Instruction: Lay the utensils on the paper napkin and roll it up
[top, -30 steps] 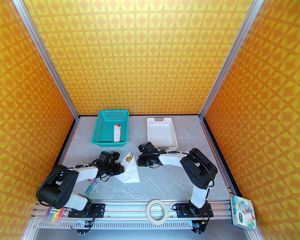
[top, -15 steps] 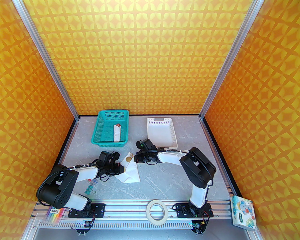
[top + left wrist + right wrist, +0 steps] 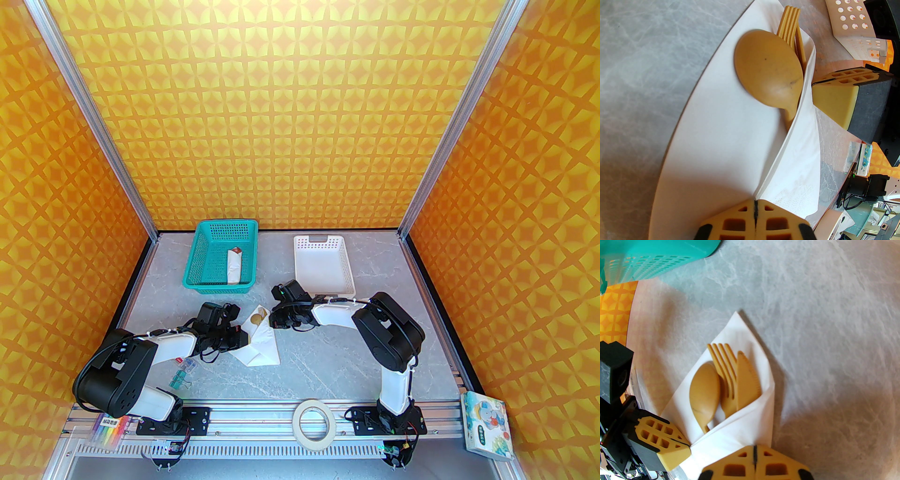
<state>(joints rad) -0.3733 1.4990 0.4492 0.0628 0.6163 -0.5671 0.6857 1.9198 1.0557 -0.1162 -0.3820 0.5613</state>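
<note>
The white paper napkin (image 3: 262,349) lies on the table between my two arms, with one flap folded over the utensils' handles. The utensils are tan wood: a spoon (image 3: 703,390), a fork (image 3: 724,371) and a knife (image 3: 747,380), their heads sticking out of the fold. My left gripper (image 3: 755,206) is shut, and the raised flap's edge runs into its fingertips at the fold's corner. My right gripper (image 3: 754,451) is shut too, its tips resting against the folded flap from the other side. Seen from above, the left gripper (image 3: 243,338) and right gripper (image 3: 272,323) flank the napkin.
A teal basket (image 3: 194,258) at the back left holds a white roll with a red-brown tip (image 3: 233,267). A white basket (image 3: 348,272) stands at the back right. Binder clips (image 3: 180,377) lie near the left arm. A tape roll (image 3: 315,422) sits on the front rail.
My right gripper has moved left, up to the napkin's right edge. The left arm and the napkin have stayed put.
</note>
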